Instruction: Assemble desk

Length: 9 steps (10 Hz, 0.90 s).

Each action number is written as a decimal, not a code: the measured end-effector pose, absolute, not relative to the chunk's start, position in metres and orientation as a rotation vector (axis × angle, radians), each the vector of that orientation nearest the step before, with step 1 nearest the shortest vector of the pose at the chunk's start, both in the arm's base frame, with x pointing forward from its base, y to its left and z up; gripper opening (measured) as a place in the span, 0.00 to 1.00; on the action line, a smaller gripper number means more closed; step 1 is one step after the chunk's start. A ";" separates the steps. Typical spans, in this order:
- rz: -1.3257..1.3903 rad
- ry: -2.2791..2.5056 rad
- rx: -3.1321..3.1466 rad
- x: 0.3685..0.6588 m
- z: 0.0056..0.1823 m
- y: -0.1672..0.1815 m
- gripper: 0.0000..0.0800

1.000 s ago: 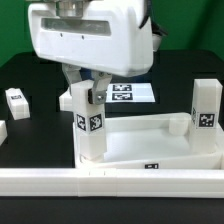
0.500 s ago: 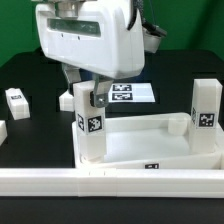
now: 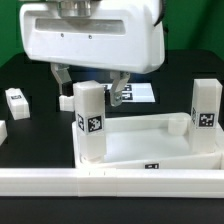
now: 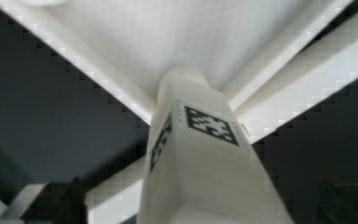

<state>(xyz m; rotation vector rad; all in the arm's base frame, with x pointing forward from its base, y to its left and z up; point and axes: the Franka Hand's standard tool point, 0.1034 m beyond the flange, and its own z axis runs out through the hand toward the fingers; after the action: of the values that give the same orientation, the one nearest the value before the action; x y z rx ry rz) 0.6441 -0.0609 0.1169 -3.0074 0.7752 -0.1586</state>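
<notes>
- Up front, nearest the camera: a long white rail (image 3: 60, 182), lying flat across the black table (image 3: 30, 150).
- Just behind it: the white tabletop (image 3: 150, 150), flat like a tray, with a small tag on its near edge.
- At the tabletop's corner on the exterior view's left: a white leg (image 3: 88, 120), standing straight up, tag facing the camera.
- At the corner on the exterior view's right: a second leg (image 3: 207, 115), also upright, well apart from the gripper.
- Right over the leg: the gripper (image 3: 91, 92), pointing straight down, spread wide, holding nothing.
- On each side of the leg's top: one finger (image 3: 62, 80), with a gap on both sides, not touching.
- Above the fingers: the big white gripper body, filling the top of the exterior view.
- Seen from the wrist: the same leg, running away from the camera toward the tabletop.
- Off to the exterior view's left: a small white block (image 3: 16, 100), on the table.
- Farthest back: the marker board (image 3: 140, 93), lying flat, partly hidden behind the gripper.
</notes>
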 end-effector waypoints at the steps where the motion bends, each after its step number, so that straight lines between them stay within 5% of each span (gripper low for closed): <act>1: -0.162 0.623 -3.048 0.644 0.117 -0.061 0.81; 8: -0.169 -0.285 -3.135 0.645 0.117 -0.056 0.81; 9: -0.167 -0.386 -3.129 0.645 0.117 -0.058 0.63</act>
<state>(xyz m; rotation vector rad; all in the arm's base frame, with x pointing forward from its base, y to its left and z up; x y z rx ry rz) 0.6446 -0.0577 0.1171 -3.1290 -0.3864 -0.1668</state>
